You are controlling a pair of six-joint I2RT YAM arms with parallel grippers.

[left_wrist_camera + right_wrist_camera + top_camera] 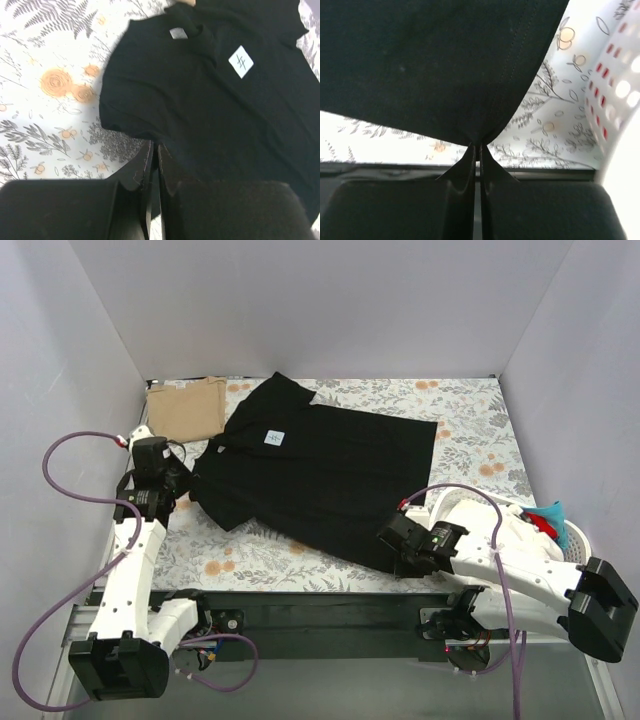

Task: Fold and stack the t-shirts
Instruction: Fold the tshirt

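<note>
The black t-shirt lies spread on the floral cloth, its white square label facing up near the collar. My left gripper is shut on the shirt's left sleeve edge; the left wrist view shows the pinched fabric at the fingertips. My right gripper is shut on the shirt's near right hem corner, and the right wrist view shows the cloth lifted and pulled taut. The tan-beige t-shirt lies folded at the back left.
The grey-and-orange floral cloth covers the table. A white perforated basket with red and teal cloth stands at the right, close to my right arm. White walls close in three sides.
</note>
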